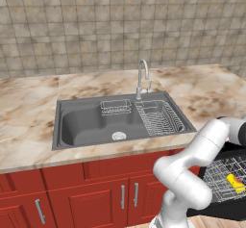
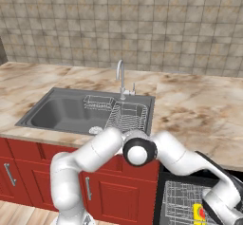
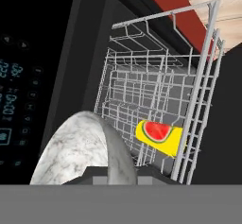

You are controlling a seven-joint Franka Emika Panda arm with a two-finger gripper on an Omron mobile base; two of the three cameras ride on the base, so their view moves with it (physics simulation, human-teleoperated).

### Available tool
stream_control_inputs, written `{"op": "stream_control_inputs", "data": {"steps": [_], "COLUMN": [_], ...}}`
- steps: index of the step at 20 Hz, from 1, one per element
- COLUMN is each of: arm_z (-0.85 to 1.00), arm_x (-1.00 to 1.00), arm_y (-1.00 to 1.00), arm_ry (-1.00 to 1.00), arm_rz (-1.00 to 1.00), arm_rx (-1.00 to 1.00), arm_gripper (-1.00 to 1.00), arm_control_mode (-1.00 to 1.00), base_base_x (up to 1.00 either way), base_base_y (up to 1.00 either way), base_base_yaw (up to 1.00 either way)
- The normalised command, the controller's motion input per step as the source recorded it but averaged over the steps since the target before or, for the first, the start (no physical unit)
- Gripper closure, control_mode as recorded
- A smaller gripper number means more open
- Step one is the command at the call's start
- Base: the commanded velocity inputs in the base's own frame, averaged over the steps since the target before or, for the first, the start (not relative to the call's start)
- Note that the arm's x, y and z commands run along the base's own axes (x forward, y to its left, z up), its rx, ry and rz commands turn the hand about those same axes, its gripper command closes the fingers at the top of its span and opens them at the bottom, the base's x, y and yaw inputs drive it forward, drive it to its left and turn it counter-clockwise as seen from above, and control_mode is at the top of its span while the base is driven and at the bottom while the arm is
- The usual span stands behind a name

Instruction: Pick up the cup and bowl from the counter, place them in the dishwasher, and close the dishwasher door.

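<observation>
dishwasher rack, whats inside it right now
The yellow cup, with a watermelon picture on it, lies in the white wire rack. A marbled grey bowl at the gripper covers the rack's near corner, so anything there is hidden.

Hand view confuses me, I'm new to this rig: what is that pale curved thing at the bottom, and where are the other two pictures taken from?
The machine is a white robot arm on a driving base. Two pictures come from cameras on that base, behind the arm to its left and right, looking down on the beige marble counter and its grey steel sink. The third camera sits on the hand and looks along the claw. The pale curved thing is a marbled grey-white bowl; the claw seems to pinch its rim. Beyond it is the white wire rack of the open black dishwasher. A small yellow cup with a watermelon picture already lies on its side in the rack.
</observation>
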Motion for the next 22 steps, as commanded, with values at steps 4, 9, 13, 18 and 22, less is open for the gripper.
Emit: {"op": "stream_control_inputs", "data": {"steps": [4,9,13,18,22], "arm_z": [-0.38,-0.41,-0.38,-0.24,-0.26], "arm_x": [0.0,0.01,0.12,0.32,0.37], "arm_y": [-0.01,0.0,0.0,-0.05,-0.07], "arm_ry": [0.0,0.0,-0.01,-0.01,-0.04], "arm_rz": [0.0,0.0,0.0,0.0,-0.01], "arm_rx": [0.0,-0.02,-0.04,-0.06,-0.04], "arm_gripper": [1.0,1.0,1.0,1.0,1.0], "arm_control_mode": [-1.0,-1.0,-1.0,-1.0,-1.0], "base_base_x": [0.0,0.0,0.0,0.0,0.0], "base_base_y": [0.0,0.0,0.0,0.0,0.0], "base_base_yaw": [0.0,0.0,0.0,0.0,0.0]}}
